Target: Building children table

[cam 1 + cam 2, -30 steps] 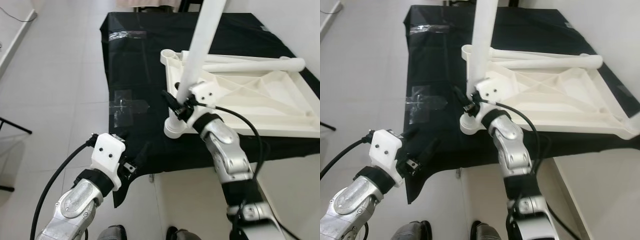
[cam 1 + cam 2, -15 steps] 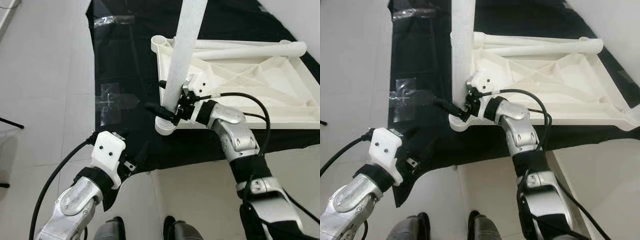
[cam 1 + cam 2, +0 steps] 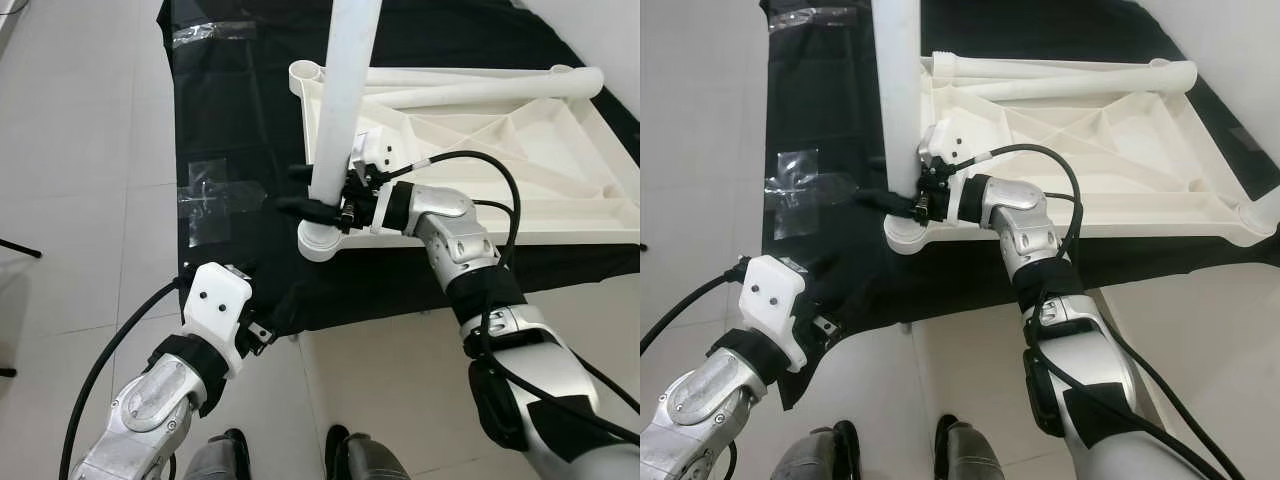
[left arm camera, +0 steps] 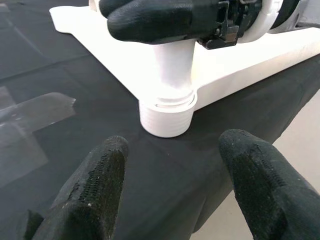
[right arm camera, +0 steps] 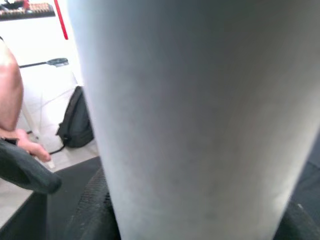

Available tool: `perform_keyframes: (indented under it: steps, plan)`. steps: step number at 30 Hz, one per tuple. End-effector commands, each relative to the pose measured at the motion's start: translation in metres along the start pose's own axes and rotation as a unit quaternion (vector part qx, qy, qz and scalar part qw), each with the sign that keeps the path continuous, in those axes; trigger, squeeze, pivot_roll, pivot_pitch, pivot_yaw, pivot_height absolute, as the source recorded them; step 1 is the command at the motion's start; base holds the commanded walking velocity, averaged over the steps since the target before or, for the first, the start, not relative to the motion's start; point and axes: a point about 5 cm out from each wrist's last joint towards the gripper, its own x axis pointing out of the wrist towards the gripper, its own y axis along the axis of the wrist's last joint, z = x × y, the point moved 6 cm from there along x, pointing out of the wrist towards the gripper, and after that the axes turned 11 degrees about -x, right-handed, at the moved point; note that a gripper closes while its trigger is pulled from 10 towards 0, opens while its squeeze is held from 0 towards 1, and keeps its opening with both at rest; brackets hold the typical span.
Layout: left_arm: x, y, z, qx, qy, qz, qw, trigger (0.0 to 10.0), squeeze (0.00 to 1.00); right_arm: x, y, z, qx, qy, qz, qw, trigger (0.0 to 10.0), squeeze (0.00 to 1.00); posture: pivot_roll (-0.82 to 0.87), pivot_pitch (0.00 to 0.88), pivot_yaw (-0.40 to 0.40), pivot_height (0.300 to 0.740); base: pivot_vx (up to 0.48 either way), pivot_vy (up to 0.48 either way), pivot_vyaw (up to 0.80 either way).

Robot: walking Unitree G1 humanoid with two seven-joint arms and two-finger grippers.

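A white plastic table top lies upside down on a black-covered table. One white leg stands upright in the top's near left corner socket. My right gripper is shut on this leg just above the socket, its forearm reaching in from the right. The leg looms close in the right wrist view, with one black finger beside it. My left gripper is open and holds nothing. It hovers low at the table's front edge, apart from the socket. Two more legs lie along the top's far side.
The black cloth bears clear tape patches left of the table top. Pale tiled floor surrounds the table. My feet stand just before its front edge. A person's hand and a dark bag are beyond the table.
My right forearm has swung round from below the leg to its right side, still shut on it. The camera has shifted. The left gripper has kept its place.
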Motion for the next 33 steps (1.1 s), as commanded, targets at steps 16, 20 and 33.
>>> perform_keyframes:
  steps: [16,20,33]
  plan:
    - [0.0,-0.004,0.003,-0.007,-0.012,-0.007,1.0,10.0,0.0,-0.043,-0.069,-0.029,0.045,-0.39,-0.094,0.915,0.0,0.0,0.09,0.269,-0.077,0.74,0.0,0.0,0.0]
    - [0.002,-0.005,0.005,-0.009,-0.016,-0.006,1.0,10.0,0.0,-0.024,-0.066,-0.034,0.06,-0.335,-0.073,0.937,10.0,0.0,0.07,0.262,-0.083,0.74,0.0,0.0,0.0]
    - [0.005,-0.003,0.006,-0.011,-0.015,0.001,1.0,10.0,0.0,-0.002,-0.012,-0.062,0.049,-0.053,0.026,0.997,10.0,0.0,0.08,0.242,-0.086,0.74,0.0,0.0,0.0]
